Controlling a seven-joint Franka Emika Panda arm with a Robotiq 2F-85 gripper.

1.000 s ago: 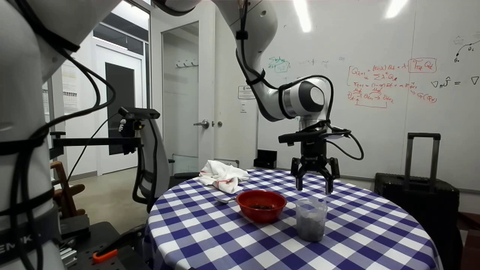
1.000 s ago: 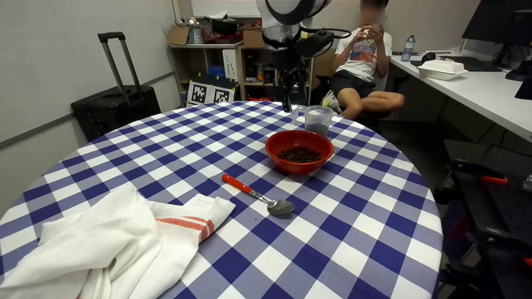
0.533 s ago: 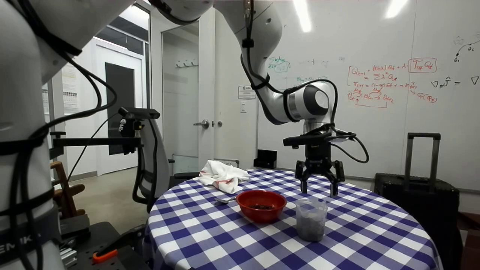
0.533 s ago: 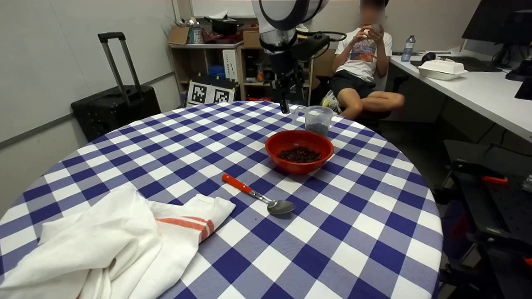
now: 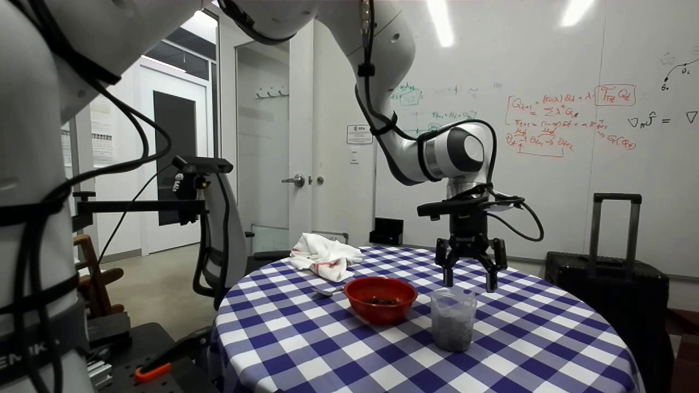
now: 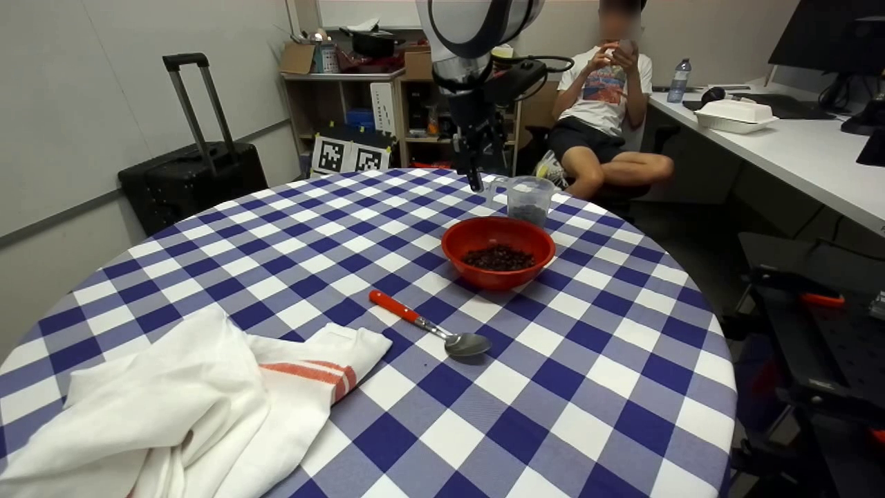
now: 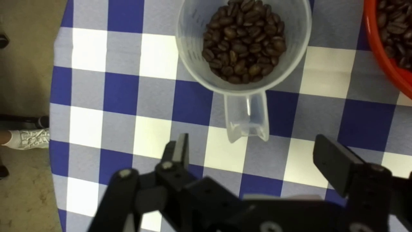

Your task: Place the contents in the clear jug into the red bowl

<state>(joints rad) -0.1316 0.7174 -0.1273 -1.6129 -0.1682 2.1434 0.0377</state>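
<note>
Gripper (image 5: 469, 285) gapes wide near the clear jug (image 7: 194, 54), which the wrist view crops, as it does the red bowl (image 7: 374, 38).

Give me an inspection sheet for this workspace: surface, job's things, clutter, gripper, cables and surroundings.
Surface: blue-and-white checked tablecloth, a small dark speck near the spoon.
Job's things: clear jug upright, coffee beans inside; red bowl close by, not touching it, also holding beans.
Clutter: spoon and crumpled white towel on the tablecloth.
Gripper: open, holding nothing; in the wrist view the jug's handle points toward it.
Cables: strapped along the arm, loose loops near its end; snags: nothing seen.
Surroundings: person seated beyond the tablecloth's edge; suitcase by the whiteboard.
</note>
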